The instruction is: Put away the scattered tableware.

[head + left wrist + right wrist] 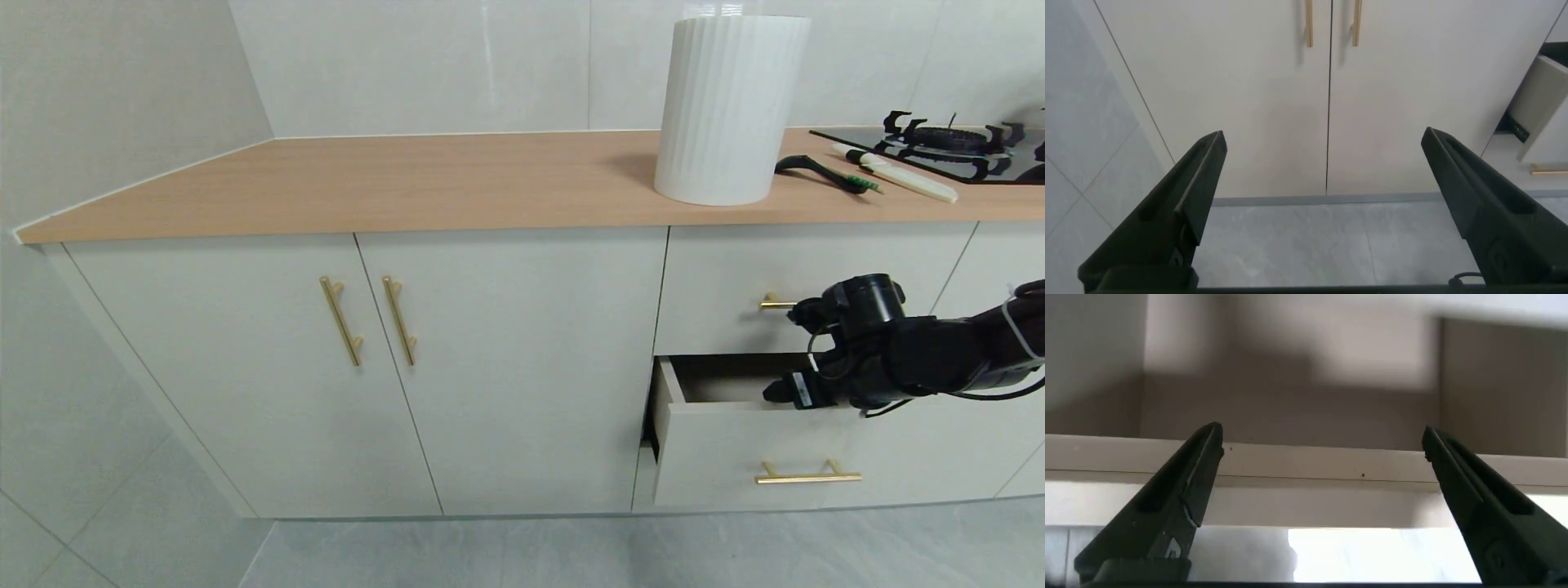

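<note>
On the wooden counter (408,184), to the right, lie a black ladle (816,172), a thin green-tipped utensil (864,182) and a long cream utensil (902,178). Below them a white drawer (727,445) stands partly pulled out. My right gripper (788,380) hovers at the top edge of the drawer front. In the right wrist view that gripper (1321,434) is open and holds nothing, with the drawer front's edge (1306,461) running across between its fingers. My left gripper (1323,139) is open and holds nothing, low before the closed cabinet doors (1331,90).
A tall white ribbed container (727,106) stands on the counter left of the utensils. A black gas hob (947,147) sits at the far right. A closed drawer with a gold handle (775,304) is above the open one. Grey tiled floor (490,555) lies below.
</note>
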